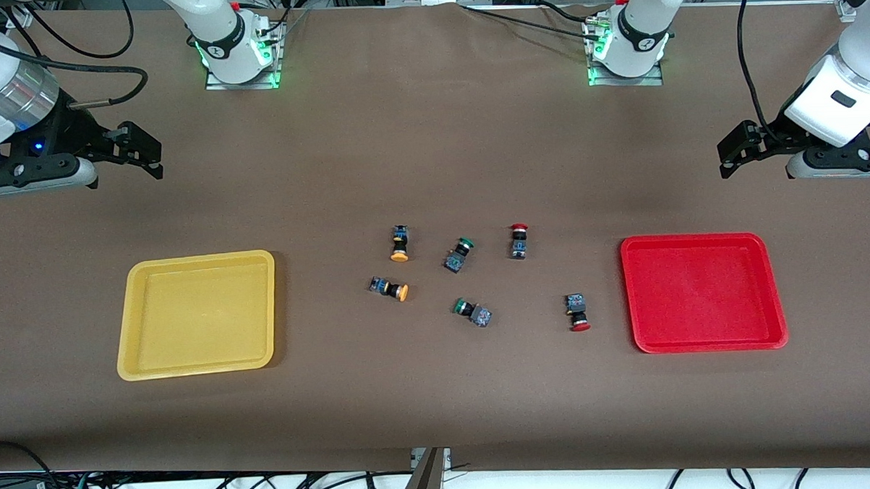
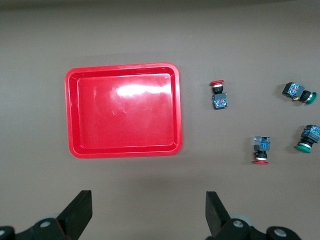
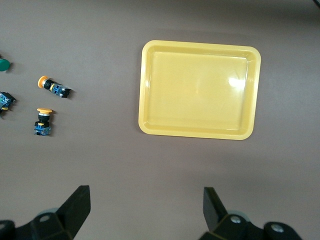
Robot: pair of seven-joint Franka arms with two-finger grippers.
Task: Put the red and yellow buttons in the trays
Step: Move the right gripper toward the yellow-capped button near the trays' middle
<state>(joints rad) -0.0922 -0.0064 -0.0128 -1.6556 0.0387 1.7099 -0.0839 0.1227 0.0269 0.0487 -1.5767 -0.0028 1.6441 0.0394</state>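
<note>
**Nothing sorted yet: both trays bare, all the buttons loose on the bench**

We start with the bench (image 1: 440, 389), brown and broad, and the two arms parked high at either end of it. We have the right gripper (image 3: 146, 207) hanging over the bench at the right arm's end, above a bare spot farther from the front camera than the yellow tray (image 1: 128, 335), its fingers spread wide with nothing between them. The left gripper (image 2: 149, 212) mirrors it at the left arm's end, over a bare spot farther from the front camera than the red tray (image 1: 699, 244), fingers just as wide and just as empty. Both arms look to be waiting.

On to the trays: each lies flat near its own end of the bench, and neither holds a thing.

Now the small stuff, scattered between the trays. Two yellow buttons (image 1: 399, 243) lie on their sides close together, toward the yellow tray's end of the cluster, the second (image 1: 389, 289) nearer the front camera. One red button (image 1: 519, 241) lies toward the red tray, and the other red button (image 1: 577, 312) sits nearer the front camera and closer to that tray. Two green buttons (image 1: 459, 254) lie in the middle of the group, the second (image 1: 472, 312) nearer the camera; we judge they are not part of the job.

So by our reckoning the score is zero of four: every red and yellow button has yet to be picked up and dropped in a tray.
</note>
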